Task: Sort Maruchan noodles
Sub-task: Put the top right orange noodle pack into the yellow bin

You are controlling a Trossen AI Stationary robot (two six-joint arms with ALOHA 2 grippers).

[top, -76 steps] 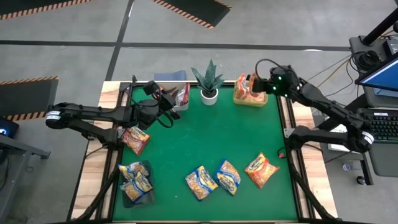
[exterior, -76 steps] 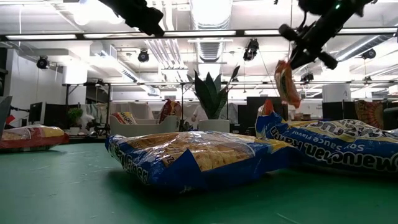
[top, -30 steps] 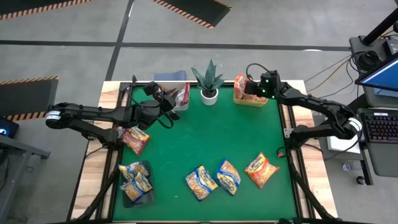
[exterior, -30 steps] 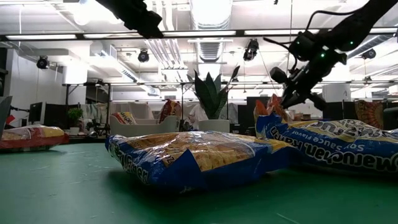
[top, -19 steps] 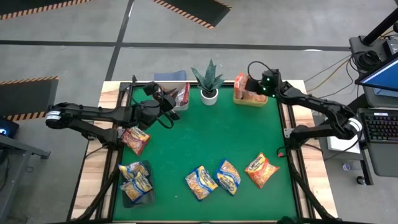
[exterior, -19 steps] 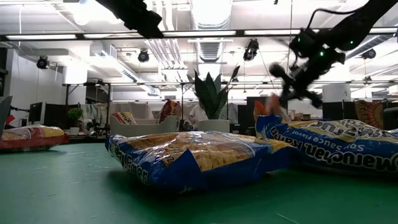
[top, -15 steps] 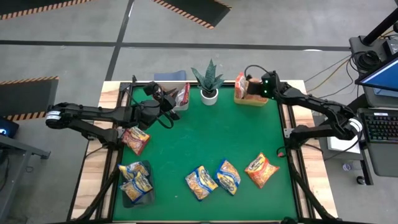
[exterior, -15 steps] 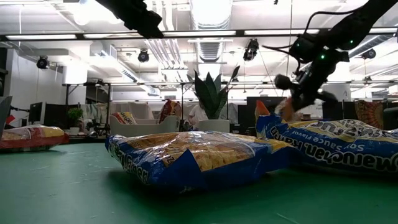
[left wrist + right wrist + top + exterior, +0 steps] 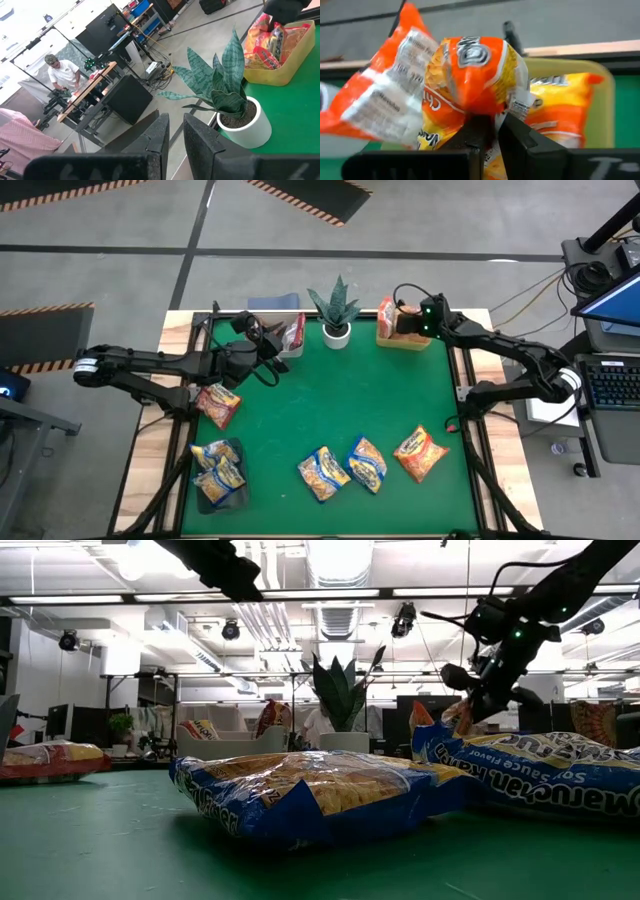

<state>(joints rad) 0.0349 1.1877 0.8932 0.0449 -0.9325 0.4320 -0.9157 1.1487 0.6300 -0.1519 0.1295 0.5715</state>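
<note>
My right gripper [image 9: 491,131] sits over the yellow tray [image 9: 402,340] at the table's far right corner, jaws narrow, pinching an orange-red packet [image 9: 475,80] among others there. Left gripper [image 9: 175,131] hangs near the far left edge, jaws almost together, empty. Other noodle packets [image 9: 365,464] lie along the near edge.

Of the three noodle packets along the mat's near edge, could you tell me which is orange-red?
The rightmost one, the orange-red crinkly plastic packet; the other two beside it are yellow-blue.
</note>
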